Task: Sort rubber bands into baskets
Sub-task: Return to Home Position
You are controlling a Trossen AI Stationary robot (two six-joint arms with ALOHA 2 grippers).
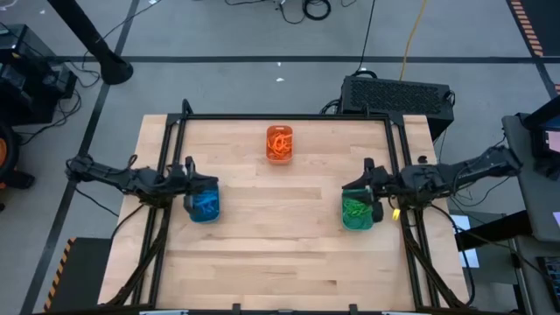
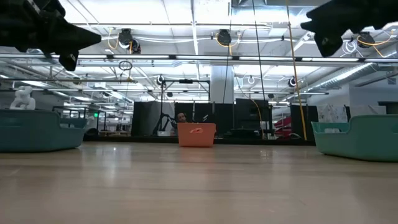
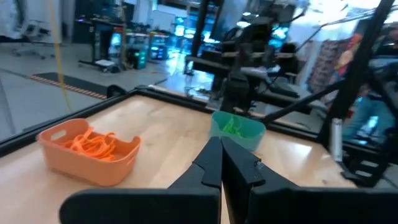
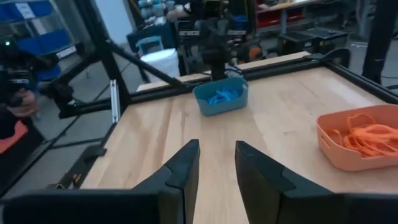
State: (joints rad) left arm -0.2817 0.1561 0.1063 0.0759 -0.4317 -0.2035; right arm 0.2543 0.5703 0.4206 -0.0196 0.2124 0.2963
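The rubber bands are sorted by colour. The orange bands (image 1: 279, 145) lie in the orange basket (image 3: 93, 165) near the middle of the bench's far edge. The blue bands (image 1: 206, 206) fill the blue basket (image 4: 217, 107) by the left edge, and the green bands (image 1: 354, 210) sit in the green basket (image 3: 249, 134) by the right edge. The three tubs stand well apart in a wide triangle, with bare wood of the bench (image 1: 280, 245) between them and across the whole near half.

The left tool (image 3: 219, 144) hangs above the blue basket's outer side. Its two fingers are pressed together with nothing between them. The right tool (image 4: 216, 147) hangs the same way above the green basket, its fingers parted by a narrow gap, also carrying nothing. From bench height both arms are well up off the wood.

A black frame (image 1: 289, 116) runs along the far edge and down both sides. A white sign (image 4: 25, 9) in the room behind is too blurred to read.
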